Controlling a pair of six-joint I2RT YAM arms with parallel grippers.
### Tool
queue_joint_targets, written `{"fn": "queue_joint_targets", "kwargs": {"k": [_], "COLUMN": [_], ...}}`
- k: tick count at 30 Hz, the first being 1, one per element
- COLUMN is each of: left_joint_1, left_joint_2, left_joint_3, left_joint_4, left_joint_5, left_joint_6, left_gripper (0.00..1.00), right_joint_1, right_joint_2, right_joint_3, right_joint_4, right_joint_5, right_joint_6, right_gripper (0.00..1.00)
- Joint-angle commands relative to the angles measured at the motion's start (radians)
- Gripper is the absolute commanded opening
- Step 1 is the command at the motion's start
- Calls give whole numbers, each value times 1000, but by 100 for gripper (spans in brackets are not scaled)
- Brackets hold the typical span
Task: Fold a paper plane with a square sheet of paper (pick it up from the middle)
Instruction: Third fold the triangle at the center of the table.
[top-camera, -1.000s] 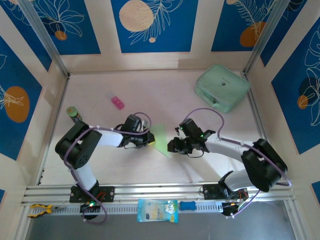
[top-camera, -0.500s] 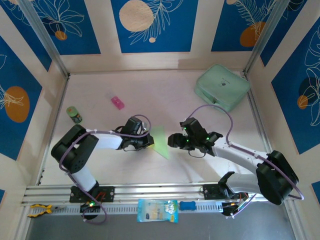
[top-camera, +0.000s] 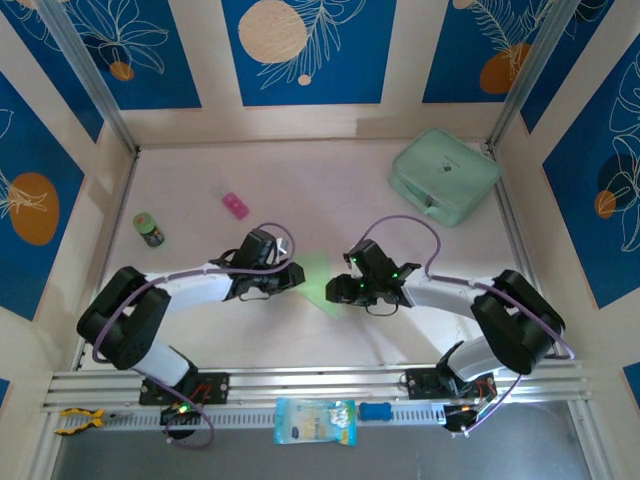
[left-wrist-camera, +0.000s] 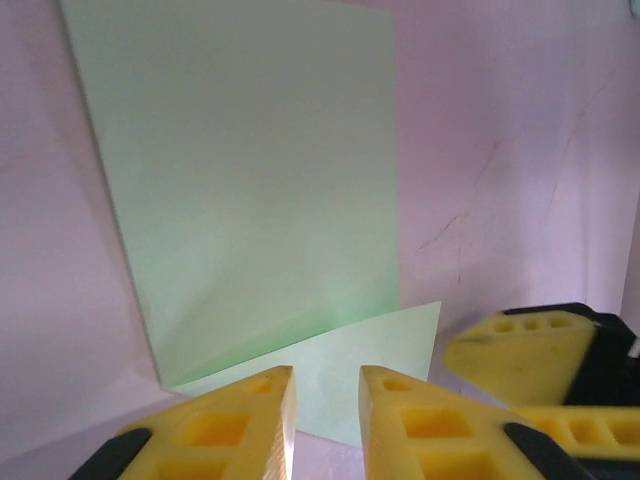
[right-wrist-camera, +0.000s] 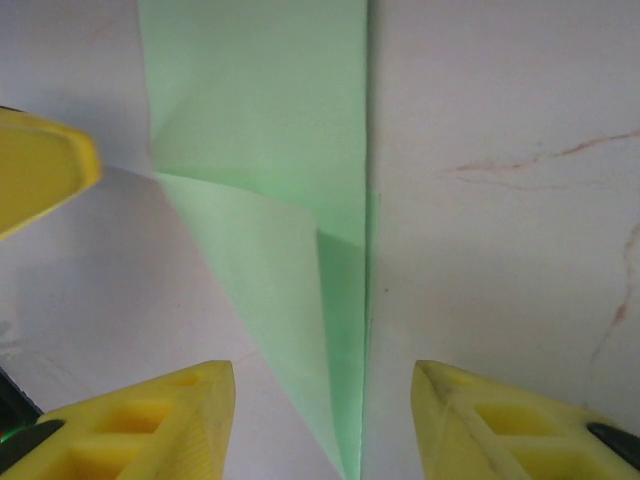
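Note:
The pale-green sheet of paper (top-camera: 318, 272) lies on the table between both grippers, folded in half with one corner turned in as a diagonal flap. In the left wrist view the paper (left-wrist-camera: 260, 170) stretches away from my left gripper (left-wrist-camera: 327, 378). Its jaws stand a narrow gap apart over the flap's edge, gripping nothing. In the right wrist view the paper (right-wrist-camera: 270, 120) narrows to a point that runs between the wide-apart fingers of my right gripper (right-wrist-camera: 322, 390). Seen from the top, the left gripper (top-camera: 298, 278) and right gripper (top-camera: 338, 290) flank the paper.
A thick mint-green zip case (top-camera: 444, 175) sits at the back right. A small pink object (top-camera: 235, 205) and a green can (top-camera: 150, 229) lie at the left. A snack packet (top-camera: 314, 420) and yellow pliers (top-camera: 75, 420) rest by the front rail.
My left gripper's jaws have parted slightly and let go of the paper, which now lies flatter. The right gripper has shifted a little left, closer to the paper's point.

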Motion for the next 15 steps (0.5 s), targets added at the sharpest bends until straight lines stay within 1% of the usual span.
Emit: {"fn": "queue_joint_targets", "kwargs": {"k": [1, 5, 8, 11, 15], "left_joint_1": [43, 92, 120, 141, 149], "left_joint_2": [-33, -27, -5, 23, 42], "left_joint_3": [-42, -48, -45, -45, -49], "left_joint_4": [3, 22, 48, 84, 112], "left_joint_5": [33, 96, 142, 181, 204], "left_joint_6": [18, 22, 16, -1, -19], "left_gripper": [27, 30, 30, 31, 30], "right_joint_1": [-22, -56, -71, -81, -87], "right_joint_2": [37, 84, 110, 127, 131], "right_joint_3": [38, 65, 79, 88, 89], "right_joint_4": [50, 78, 91, 101, 103], "right_joint_5": [-89, -141, -163, -175, -174], "right_joint_6": [-5, -19, -28, -30, -32], "right_gripper": [48, 41, 40, 36, 33]}}
